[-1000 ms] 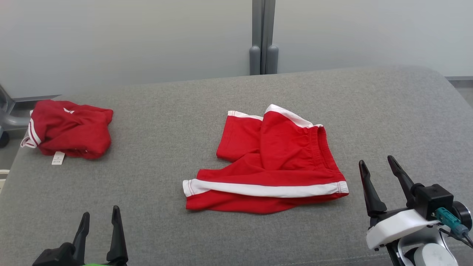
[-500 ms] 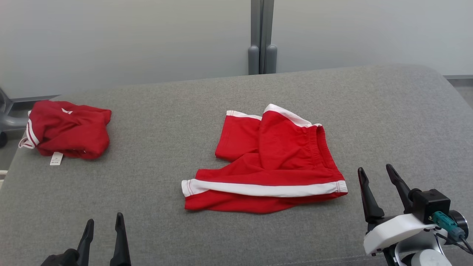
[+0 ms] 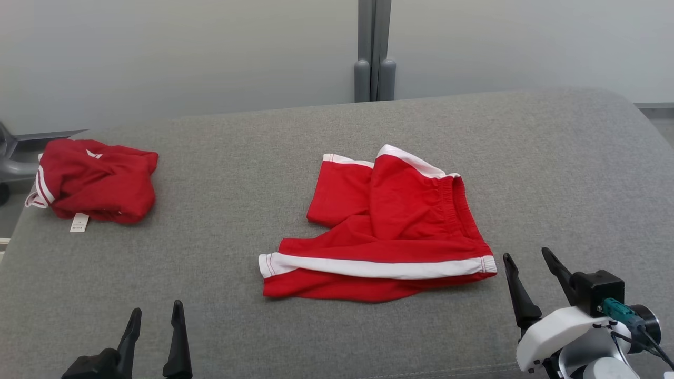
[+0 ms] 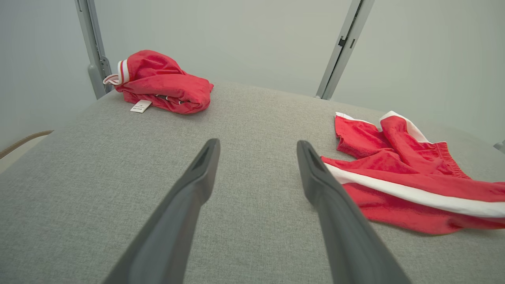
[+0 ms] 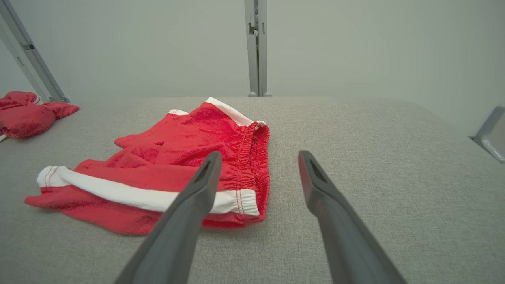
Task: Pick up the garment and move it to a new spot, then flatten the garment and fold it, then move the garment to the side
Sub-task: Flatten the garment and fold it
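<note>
Red shorts with white stripes (image 3: 389,226) lie loosely folded in the middle of the grey padded table (image 3: 237,158); they also show at the right of the left wrist view (image 4: 398,173) and at the left of the right wrist view (image 5: 177,169). My left gripper (image 3: 157,316) is open near the front edge, well left of the shorts, with nothing between its fingers (image 4: 256,144). My right gripper (image 3: 528,260) is open just right of the shorts' waistband corner, apart from the cloth (image 5: 258,156).
A second red garment (image 3: 95,181) with a white label lies bundled at the table's far left (image 4: 161,83). A grey post (image 3: 374,52) stands behind the table against the pale wall. Bare grey cloth stretches right of the shorts.
Both grippers have come down a little, lower in the head view. The head camera shifted slightly. The shorts and the bundle lie as before.
</note>
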You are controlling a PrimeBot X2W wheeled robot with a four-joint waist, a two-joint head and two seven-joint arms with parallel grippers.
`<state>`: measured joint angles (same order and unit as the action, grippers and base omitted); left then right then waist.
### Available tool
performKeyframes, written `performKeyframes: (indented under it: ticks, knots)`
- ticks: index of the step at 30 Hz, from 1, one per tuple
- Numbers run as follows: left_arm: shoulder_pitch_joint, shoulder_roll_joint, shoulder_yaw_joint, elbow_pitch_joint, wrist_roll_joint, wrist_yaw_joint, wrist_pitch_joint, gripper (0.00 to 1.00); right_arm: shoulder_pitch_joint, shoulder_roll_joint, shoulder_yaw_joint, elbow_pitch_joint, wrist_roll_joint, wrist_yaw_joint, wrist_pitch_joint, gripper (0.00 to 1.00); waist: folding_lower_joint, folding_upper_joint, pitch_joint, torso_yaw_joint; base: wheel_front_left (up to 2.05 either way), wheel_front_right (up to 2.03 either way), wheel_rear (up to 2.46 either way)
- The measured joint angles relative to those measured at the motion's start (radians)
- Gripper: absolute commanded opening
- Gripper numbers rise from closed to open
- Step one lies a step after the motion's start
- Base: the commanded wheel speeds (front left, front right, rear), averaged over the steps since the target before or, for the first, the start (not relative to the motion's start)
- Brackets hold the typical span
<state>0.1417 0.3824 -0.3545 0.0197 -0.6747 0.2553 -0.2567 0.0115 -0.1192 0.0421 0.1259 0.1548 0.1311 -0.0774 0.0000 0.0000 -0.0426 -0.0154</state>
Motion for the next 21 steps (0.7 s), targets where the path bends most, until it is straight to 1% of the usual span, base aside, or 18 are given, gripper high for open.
performKeyframes:
  ticks: [4,10,15,21]
  knots:
    - [-0.017,-0.005,-0.013,0.009,0.003,-0.005,0.009,1.00,-0.028,-0.035,0.025,0.056,0.001,0.000,0.038,1.00,0.0000,0.0000,0.011,0.001,0.00,0.00,0.00]
    - [-0.042,-0.016,-0.040,0.017,0.011,-0.014,0.022,1.00,-0.092,-0.065,0.057,0.169,0.032,0.000,0.058,1.00,0.0000,0.0000,0.029,0.019,0.00,0.00,0.00]
    - [-0.053,-0.022,-0.061,0.014,0.024,-0.012,0.031,1.00,-0.146,-0.088,0.097,0.269,0.067,0.000,0.049,1.00,0.0000,0.0000,0.046,0.047,0.00,0.00,0.00]
    - [-0.057,-0.021,-0.068,0.003,0.033,-0.007,0.037,1.00,-0.208,-0.111,0.169,0.365,0.107,0.000,0.039,1.00,0.0000,0.0000,0.068,0.081,0.00,0.00,0.00]
